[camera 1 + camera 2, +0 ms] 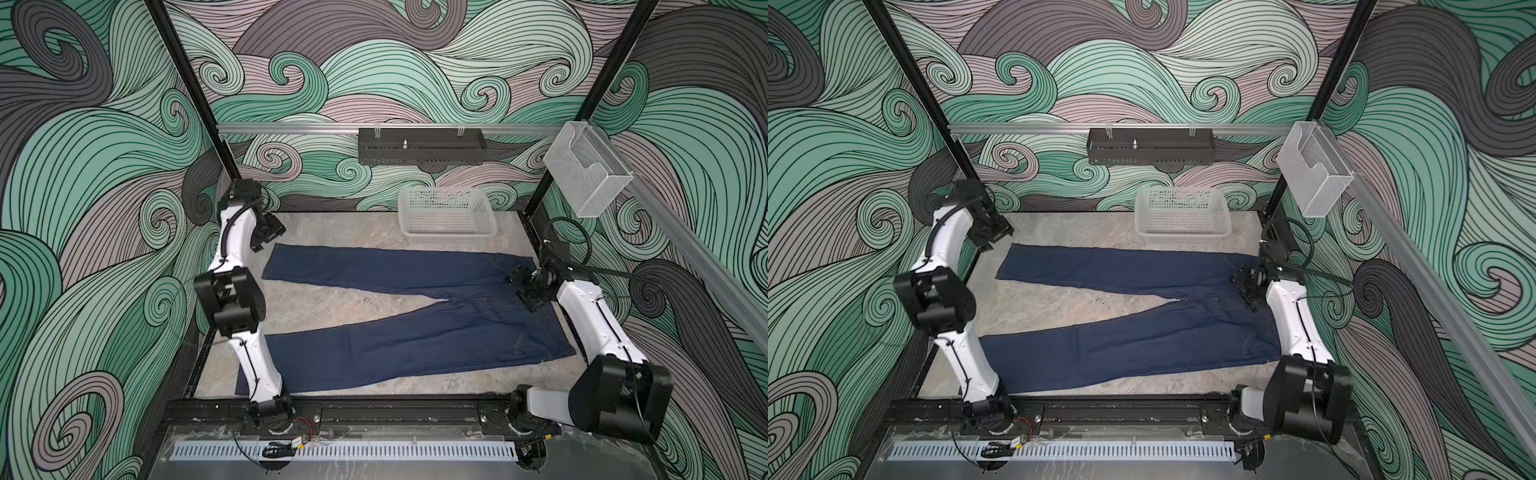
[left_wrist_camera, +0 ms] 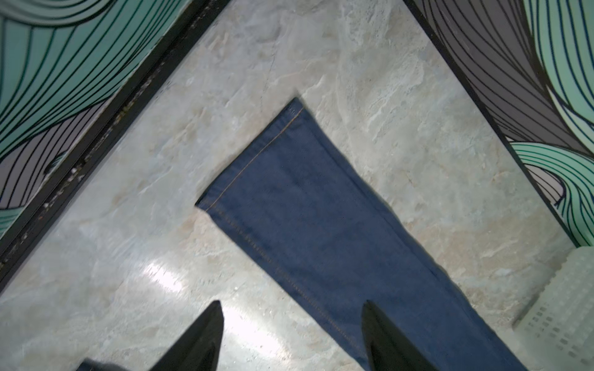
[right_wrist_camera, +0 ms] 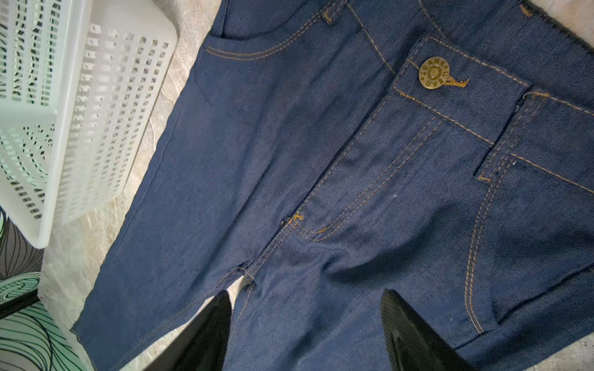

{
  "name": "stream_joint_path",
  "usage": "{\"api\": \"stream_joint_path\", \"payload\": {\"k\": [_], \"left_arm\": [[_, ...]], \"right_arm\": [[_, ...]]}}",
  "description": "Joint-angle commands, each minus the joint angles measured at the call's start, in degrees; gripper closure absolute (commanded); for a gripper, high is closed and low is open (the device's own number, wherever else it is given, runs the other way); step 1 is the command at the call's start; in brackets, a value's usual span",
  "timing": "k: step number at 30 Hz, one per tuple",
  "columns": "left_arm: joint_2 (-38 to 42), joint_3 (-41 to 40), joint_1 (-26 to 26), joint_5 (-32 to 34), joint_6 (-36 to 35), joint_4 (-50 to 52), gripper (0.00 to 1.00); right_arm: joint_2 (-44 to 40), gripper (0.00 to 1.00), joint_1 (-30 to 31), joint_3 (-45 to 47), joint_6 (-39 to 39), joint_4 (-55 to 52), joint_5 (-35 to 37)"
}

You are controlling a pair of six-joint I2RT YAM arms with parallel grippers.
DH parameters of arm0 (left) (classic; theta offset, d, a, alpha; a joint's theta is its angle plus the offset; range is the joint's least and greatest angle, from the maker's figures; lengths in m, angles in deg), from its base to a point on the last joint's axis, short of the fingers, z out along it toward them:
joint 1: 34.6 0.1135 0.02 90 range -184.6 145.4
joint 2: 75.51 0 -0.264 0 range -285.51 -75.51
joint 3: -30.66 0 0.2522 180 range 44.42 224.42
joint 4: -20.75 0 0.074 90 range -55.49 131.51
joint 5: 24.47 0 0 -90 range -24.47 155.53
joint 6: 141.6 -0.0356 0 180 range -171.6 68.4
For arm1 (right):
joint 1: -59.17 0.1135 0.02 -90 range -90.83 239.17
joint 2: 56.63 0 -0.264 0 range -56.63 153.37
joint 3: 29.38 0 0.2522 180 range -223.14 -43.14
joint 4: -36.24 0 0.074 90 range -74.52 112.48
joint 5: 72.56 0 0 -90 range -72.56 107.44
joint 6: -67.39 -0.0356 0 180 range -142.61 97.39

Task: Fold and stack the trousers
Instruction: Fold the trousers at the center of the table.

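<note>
Lying flat, trousers [image 1: 415, 332] — near cuff partly hidden behind left arm [image 1: 255, 361]; left hand [image 2: 292, 303], right hand [image 3: 307, 292] spread wide, empty

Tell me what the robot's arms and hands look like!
The left arm and right arm have smooth white shells and chunky black joints, with thin black cables running along the white. The left hand and right hand each end in two pointed black fingers.

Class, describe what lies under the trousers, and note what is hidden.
The trousers lie flat, front up, on the marble-patterned tabletop, which shows between the legs and around them. The surface directly beneath the cloth is covered, as is the trousers' back side.
</note>
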Motion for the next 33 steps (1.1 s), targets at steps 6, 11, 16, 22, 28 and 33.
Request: {"api": "stream_joint_path", "payload": {"k": [6, 11, 16, 22, 28, 33], "left_arm": [[-27.51, 37.30, 1.20, 0.97, -4.01, 12.40, 0.29], [-29.21, 31.79, 2.18, -1.39, -2.56, 2.27, 0.26], [-35.16, 34.81, 2.27, -4.35, -0.25, 1.01, 0.28], [-37.72, 32.10, 2.16, -4.73, 1.09, -0.06, 0.31], [-39.62, 32.56, 2.09, -3.91, 1.71, -0.55, 0.30], [-41.96, 35.58, 1.94, -1.25, 0.70, 2.76, 0.35]], "right_arm": [[12.72, 0.26, -1.14, -9.32, -4.57, 3.00, 4.90], [19.60, 0.27, -1.27, -14.15, -5.41, 3.53, 3.64], [23.48, 0.27, -1.17, -15.28, -6.03, 4.46, 2.90], [26.26, 0.27, -1.15, -15.81, -5.94, 4.51, 2.09], [27.67, 0.27, -1.28, -17.31, -6.28, 4.66, 1.92], [28.37, 0.27, -1.28, -17.55, -6.90, 5.06, 1.55]]}}
